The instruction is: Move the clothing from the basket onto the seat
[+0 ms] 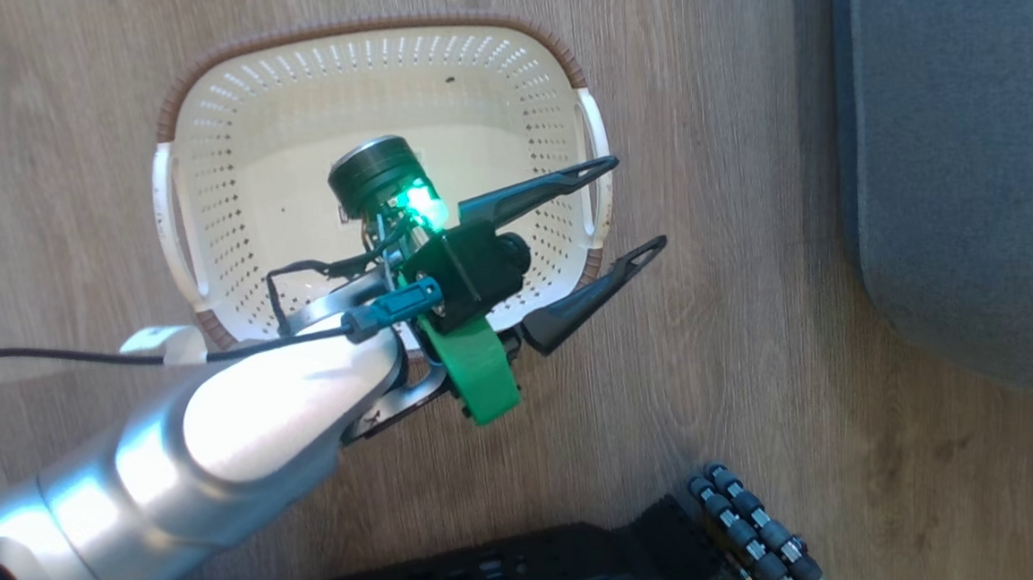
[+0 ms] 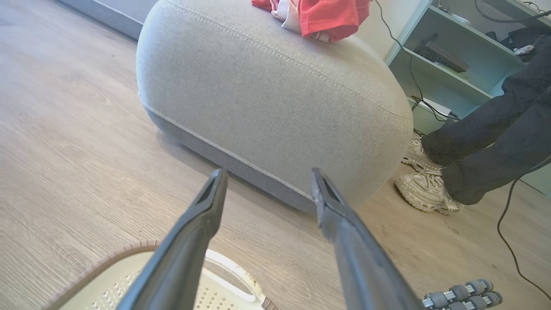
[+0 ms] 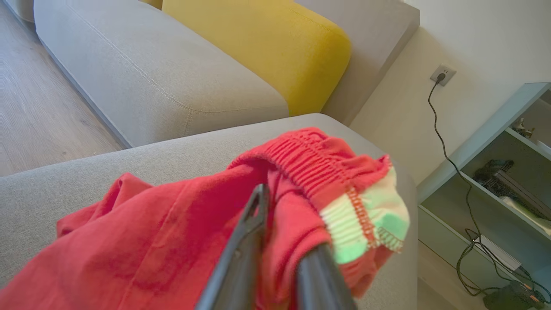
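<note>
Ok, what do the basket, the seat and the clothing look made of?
Basket: likely moulded plastic, cream, smooth, with rows of holes and a brown woven-look rim.
Seat: matte grey upholstery fabric, with stitched seams.
Clothing: thin soft red fabric, gathered elastic band; fibre unclear.

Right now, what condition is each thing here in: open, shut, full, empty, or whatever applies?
basket: empty, upright on the floor.
left gripper: open, holding nothing, over the basket's rim.
seat: partly covered on top.
clothing: out of the basket, on the seat, one fold between the right gripper's jaws.
right gripper: partly open, around a fold of the clothing.
wall plug: pushed into its socket.
</note>
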`<state>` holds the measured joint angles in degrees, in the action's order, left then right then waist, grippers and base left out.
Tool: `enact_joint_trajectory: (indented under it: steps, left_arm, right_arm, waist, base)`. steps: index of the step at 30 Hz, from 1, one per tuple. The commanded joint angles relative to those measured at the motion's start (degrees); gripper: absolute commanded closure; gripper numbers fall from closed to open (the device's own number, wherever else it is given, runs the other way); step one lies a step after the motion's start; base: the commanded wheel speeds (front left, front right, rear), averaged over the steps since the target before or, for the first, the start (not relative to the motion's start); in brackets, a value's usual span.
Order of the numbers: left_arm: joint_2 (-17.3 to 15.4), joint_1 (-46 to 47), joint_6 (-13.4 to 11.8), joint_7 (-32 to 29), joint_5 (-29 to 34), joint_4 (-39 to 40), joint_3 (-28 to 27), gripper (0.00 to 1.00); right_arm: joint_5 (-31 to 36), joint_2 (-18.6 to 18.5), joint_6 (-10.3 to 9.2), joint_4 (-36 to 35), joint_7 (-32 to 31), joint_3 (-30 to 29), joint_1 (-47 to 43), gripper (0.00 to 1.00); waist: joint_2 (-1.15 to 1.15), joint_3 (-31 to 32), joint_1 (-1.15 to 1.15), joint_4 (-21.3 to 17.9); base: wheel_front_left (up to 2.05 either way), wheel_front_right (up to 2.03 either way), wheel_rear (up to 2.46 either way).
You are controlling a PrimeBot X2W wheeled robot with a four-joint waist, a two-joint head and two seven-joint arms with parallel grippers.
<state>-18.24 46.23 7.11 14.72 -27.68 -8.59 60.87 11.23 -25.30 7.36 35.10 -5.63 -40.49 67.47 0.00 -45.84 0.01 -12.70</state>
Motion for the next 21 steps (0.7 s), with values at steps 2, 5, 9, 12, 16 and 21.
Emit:
enact_joint_trajectory:
  steps: [2,5,9,12,16,21]
  left_arm:
    - [0.70,0.81,0.37,0.28,0.82,2.46,-1.71,0.00]
    - [1.51,0.86,0.37,0.28,1.11,2.84,-2.04,0.00]
    - [2.74,0.49,0.37,0.28,1.39,2.85,-2.34,0.00]
    - [3.67,0.02,0.37,0.28,1.44,2.40,-2.58,0.00]
    - [4.84,-1.10,0.37,0.28,1.20,1.44,-3.31,0.00]
    - [6.00,-3.19,0.37,0.28,1.46,-0.45,-4.85,0.00]
  right_arm:
    - [-1.21,-4.30,0.13,0.63,2.91,0.88,-0.82,0.00]
    - [-2.65,-6.49,0.13,4.74,5.96,3.26,-0.58,0.00]
    - [-4.84,-8.93,0.13,9.95,8.57,8.25,-0.48,0.00]
    - [-6.78,-10.13,0.13,13.01,9.61,12.64,-1.15,0.00]
    - [-9.76,-10.59,0.13,15.31,11.54,18.34,-2.49,0.00]
    - [-13.49,-10.83,0.13,16.66,13.12,24.89,-4.75,0.00]
  waist:
    - [0.00,1.62,-0.01,0.40]
    - [0.00,3.79,-0.01,0.71]
    - [0.00,7.61,-0.01,1.11]
    - [0.00,10.49,-0.01,1.33]
    - [0.00,14.46,-0.01,1.52]
    - [0.00,19.23,-0.01,1.97]
  base:
    - [0.00,0.00,0.00]
    - [0.00,0.00,0.00]
    - [0.00,0.00,0.00]
    - [0.00,0.00,0.00]
    - [0.00,0.00,0.00]
    - [0.00,0.00,0.00]
